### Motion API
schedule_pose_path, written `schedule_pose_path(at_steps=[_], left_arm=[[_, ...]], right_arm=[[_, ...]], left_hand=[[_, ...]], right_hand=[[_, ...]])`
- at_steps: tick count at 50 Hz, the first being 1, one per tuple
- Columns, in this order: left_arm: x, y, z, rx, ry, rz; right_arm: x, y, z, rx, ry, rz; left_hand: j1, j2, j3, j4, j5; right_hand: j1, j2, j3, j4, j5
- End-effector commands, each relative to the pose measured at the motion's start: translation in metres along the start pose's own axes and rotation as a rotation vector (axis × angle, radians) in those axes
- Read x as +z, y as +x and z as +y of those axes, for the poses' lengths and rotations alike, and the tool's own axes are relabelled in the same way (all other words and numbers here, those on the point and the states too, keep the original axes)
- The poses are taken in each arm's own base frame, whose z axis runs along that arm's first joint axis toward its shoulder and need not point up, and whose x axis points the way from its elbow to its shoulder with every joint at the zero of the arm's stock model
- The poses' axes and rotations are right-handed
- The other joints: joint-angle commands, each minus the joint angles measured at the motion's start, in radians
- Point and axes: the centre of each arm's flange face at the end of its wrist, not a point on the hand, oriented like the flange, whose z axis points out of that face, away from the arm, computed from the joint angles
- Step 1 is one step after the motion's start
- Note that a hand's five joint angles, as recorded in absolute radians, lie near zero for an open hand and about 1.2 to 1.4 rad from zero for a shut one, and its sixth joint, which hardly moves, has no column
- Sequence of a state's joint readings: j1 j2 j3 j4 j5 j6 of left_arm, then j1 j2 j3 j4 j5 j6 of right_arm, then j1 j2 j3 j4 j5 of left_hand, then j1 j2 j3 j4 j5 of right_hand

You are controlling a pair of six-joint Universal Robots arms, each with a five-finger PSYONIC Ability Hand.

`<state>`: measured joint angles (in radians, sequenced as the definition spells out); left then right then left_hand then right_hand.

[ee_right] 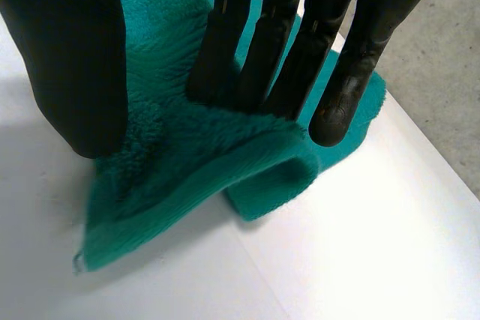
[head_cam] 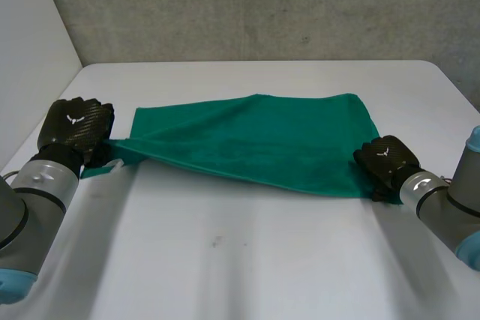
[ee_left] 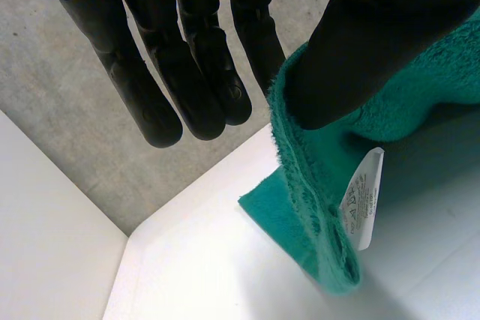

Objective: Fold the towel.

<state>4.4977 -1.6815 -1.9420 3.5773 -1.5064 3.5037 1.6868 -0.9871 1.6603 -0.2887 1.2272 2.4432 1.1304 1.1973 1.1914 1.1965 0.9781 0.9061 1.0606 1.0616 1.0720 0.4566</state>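
— Where do we see the towel point(head_cam: 255, 136)?
— Green, stretched across the white table point(head_cam: 247, 260) between our two hands, its middle lying flat.
— And our left hand point(head_cam: 73, 127)?
— We pinch the left corner under the thumb, beside the white label point(ee_left: 362, 196). The other fingers are straight and the edge is lifted.
— Our right hand point(head_cam: 386, 159)?
— We nip the near right corner, with a fold caught between thumb and straight fingers.

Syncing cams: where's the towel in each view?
Head: towel stretched across the table between left hand and right hand.
Left wrist: labelled corner at the thumb.
Right wrist: corner pinched between thumb and fingers.
Shared landmark: the white table.
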Motion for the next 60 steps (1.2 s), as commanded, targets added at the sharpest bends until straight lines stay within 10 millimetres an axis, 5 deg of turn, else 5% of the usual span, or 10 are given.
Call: schedule_pose_path(at_steps=[1, 15, 21, 28, 33, 49, 54, 60], left_arm=[[0.001, 0.001, 0.004, 0.001, -0.013, 0.005], [0.005, -0.003, 0.008, 0.005, -0.028, -0.009], [0.005, -0.004, 0.009, 0.005, -0.031, -0.013], [0.003, 0.0, 0.008, 0.005, -0.029, 0.0], [0.002, 0.001, 0.009, 0.004, -0.033, 0.003], [0.004, 0.0, 0.01, 0.005, -0.034, 0.0], [0.003, 0.0, 0.01, 0.005, -0.036, 0.001], [-0.002, 0.001, 0.013, 0.011, -0.062, 0.008]], right_arm=[[0.007, 0.006, -0.003, -0.003, 0.008, 0.012], [0.006, 0.015, -0.004, 0.067, -0.041, 0.025], [-0.013, 0.024, -0.029, 0.203, -0.025, -0.002], [-0.015, 0.011, -0.025, 0.236, -0.016, -0.089], [-0.009, 0.005, -0.014, 0.249, -0.041, -0.108], [-0.006, 0.002, -0.007, 0.217, -0.056, -0.114], [-0.006, 0.004, -0.007, 0.21, -0.048, -0.105], [-0.006, 0.007, -0.007, 0.209, -0.065, -0.087]], left_hand=[[0.266, 0.199, 0.205, 0.2, 0.244], [0.266, 0.199, 0.205, 0.2, 0.244], [0.266, 0.199, 0.205, 0.2, 0.244], [0.266, 0.199, 0.205, 0.2, 0.244], [0.266, 0.199, 0.205, 0.2, 0.244], [0.266, 0.199, 0.205, 0.2, 0.244], [0.266, 0.199, 0.205, 0.2, 0.244], [0.266, 0.199, 0.205, 0.2, 0.244]], right_hand=[[0.49, 0.336, 0.335, 0.324, 0.765], [0.49, 0.336, 0.335, 0.324, 0.765], [0.49, 0.336, 0.335, 0.324, 0.765], [0.005, -0.15, -0.151, -0.161, 0.28], [-0.049, -0.203, -0.204, -0.215, 0.226], [-0.026, -0.18, -0.181, -0.192, 0.249], [0.49, 0.335, 0.334, 0.324, 0.765], [0.49, 0.336, 0.335, 0.324, 0.765]])
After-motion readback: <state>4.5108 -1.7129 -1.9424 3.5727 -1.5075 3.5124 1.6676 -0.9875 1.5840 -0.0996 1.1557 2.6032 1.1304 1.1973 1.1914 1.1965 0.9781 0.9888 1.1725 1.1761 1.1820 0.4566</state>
